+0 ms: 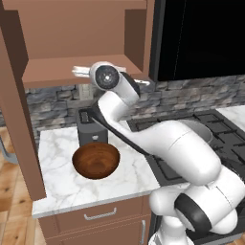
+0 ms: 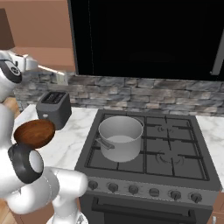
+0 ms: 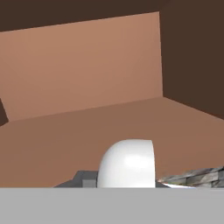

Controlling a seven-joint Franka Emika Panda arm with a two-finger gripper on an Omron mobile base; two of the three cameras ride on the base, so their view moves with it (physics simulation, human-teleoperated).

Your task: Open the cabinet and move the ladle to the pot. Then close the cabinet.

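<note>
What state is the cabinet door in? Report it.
Open. The cabinet shows its bare interior and shelf, and its door is swung out at the left; the hand view looks straight into the interior.

Arm raised and extended to the open cabinet point(image 1: 72, 43), hand at shelf level.

The white arm is seen rising from the base, bent at the elbow below the cabinet, with the forearm angled upward and the wrist joint set level with the front edge of the cabinet's bottom shelf. The gripper point(image 1: 79, 72) is held roughly horizontal just above that shelf edge, directed toward the cabinet's back wall. The jaws are closed; whether anything is gripped between them cannot be determined.
</note>
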